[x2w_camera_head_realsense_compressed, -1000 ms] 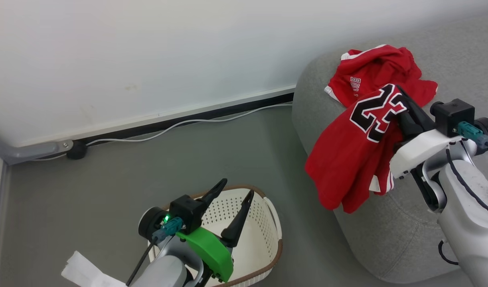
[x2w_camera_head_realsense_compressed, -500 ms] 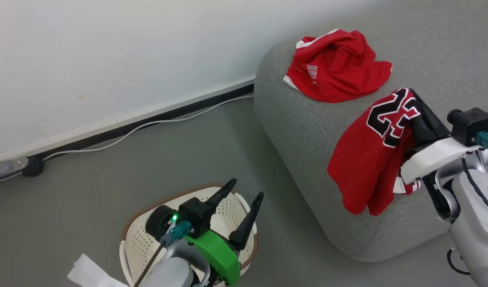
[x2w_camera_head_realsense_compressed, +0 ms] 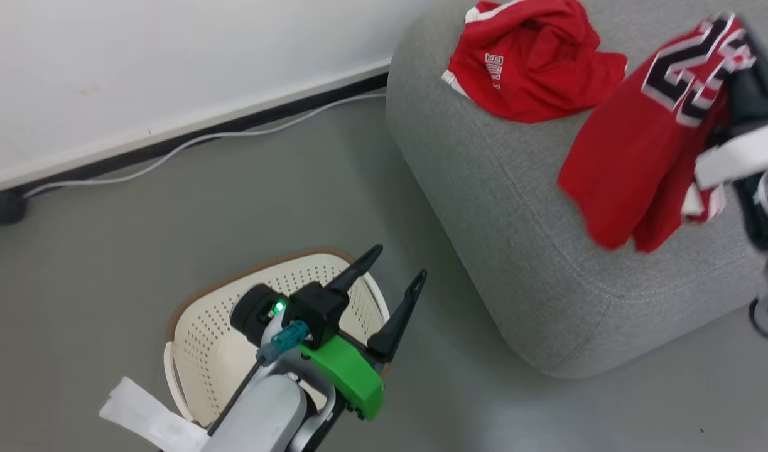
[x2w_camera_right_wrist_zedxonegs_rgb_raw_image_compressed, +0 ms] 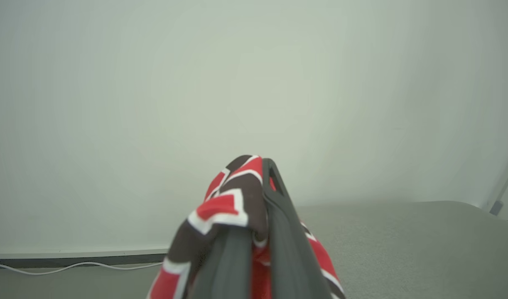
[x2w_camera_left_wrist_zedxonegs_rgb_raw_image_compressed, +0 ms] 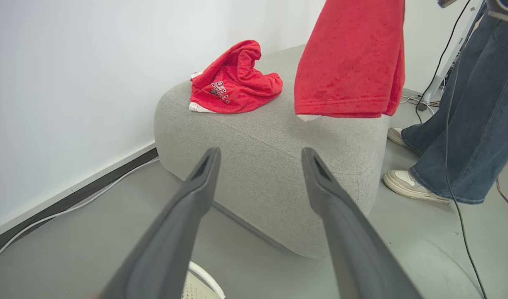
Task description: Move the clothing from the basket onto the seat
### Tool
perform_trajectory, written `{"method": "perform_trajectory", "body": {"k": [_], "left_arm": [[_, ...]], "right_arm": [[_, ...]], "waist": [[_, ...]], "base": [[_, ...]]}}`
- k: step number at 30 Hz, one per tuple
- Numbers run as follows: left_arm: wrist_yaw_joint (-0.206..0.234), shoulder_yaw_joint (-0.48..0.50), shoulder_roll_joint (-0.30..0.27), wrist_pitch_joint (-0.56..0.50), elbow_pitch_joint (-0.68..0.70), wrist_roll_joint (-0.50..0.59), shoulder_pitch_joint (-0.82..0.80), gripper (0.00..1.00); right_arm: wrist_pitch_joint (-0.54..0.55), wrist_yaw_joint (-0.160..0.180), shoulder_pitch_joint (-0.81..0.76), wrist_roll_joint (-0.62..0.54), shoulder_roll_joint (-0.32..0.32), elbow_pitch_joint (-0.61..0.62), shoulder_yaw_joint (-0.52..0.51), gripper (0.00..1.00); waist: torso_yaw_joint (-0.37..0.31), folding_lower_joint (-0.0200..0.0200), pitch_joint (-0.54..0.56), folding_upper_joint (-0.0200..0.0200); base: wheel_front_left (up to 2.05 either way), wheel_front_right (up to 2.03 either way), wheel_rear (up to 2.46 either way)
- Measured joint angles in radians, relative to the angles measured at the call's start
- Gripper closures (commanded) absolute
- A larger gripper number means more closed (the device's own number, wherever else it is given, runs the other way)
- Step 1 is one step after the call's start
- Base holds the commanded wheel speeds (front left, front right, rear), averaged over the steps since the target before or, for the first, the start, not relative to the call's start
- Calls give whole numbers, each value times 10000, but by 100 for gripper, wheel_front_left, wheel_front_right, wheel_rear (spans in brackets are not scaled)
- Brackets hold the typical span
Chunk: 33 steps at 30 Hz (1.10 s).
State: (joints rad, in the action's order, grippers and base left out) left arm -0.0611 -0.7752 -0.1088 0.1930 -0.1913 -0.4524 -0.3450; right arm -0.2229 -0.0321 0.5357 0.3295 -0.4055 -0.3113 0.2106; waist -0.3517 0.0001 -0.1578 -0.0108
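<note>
Jersey (x2w_camera_head_realsense_compressed: 635, 138): red with dark numerals "23", upper right of the head view. It hangs from the right gripper over the sofa; whether its hem touches the cushion cannot be told.
Right gripper (x2w_camera_right_wrist_zedxonegs_rgb_raw_image_compressed: 260, 174): clenched on a fold of the jersey at the numerals.
Left gripper (x2w_camera_head_realsense_compressed: 399, 263): released, fingers spread wide, lower centre, above the basket's right rim.
Basket (x2w_camera_head_realsense_compressed: 201, 339): cream, perforated, lower left on the floor, partly behind the left arm.
Second garment (x2w_camera_head_realsense_compressed: 534, 63): red, crumpled, lying on the sofa's top, upper centre.
Sofa (x2w_camera_head_realsense_compressed: 515, 220): grey, right half of the frame.
Person (x2w_camera_left_wrist_zedxonegs_rgb_raw_image_compressed: 465, 124): jeans and pale shoes, right edge of the left wrist view, just beside the sofa.
</note>
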Motion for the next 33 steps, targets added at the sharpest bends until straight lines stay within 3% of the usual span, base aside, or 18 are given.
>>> {"method": "perform_trajectory", "body": {"k": [8,19,27,33], "left_arm": [[142,205,-157,-318,752,399,-716,0],[360,531,-546,-788,1597,610,-1271,0],[456,713,-802,-982,2073,878,-1534,0],[548,756,-989,-1177,2332,920,-1562,0]], "right_arm": [[596,10,2420,75,-570,2,-564,100],[1011,516,4681,77,-1396,-376,-1555,100],[1083,955,5048,56,-1870,-1413,-2042,100],[943,1064,4821,58,-1942,-2364,-2278,100]], "waist": [[283,0,-995,0],[881,0,-2322,0],[1400,1,-3338,0],[1669,1,-4003,0]], "base": [[0,0,0],[0,0,0],[0,0,0],[0,0,0]]}}
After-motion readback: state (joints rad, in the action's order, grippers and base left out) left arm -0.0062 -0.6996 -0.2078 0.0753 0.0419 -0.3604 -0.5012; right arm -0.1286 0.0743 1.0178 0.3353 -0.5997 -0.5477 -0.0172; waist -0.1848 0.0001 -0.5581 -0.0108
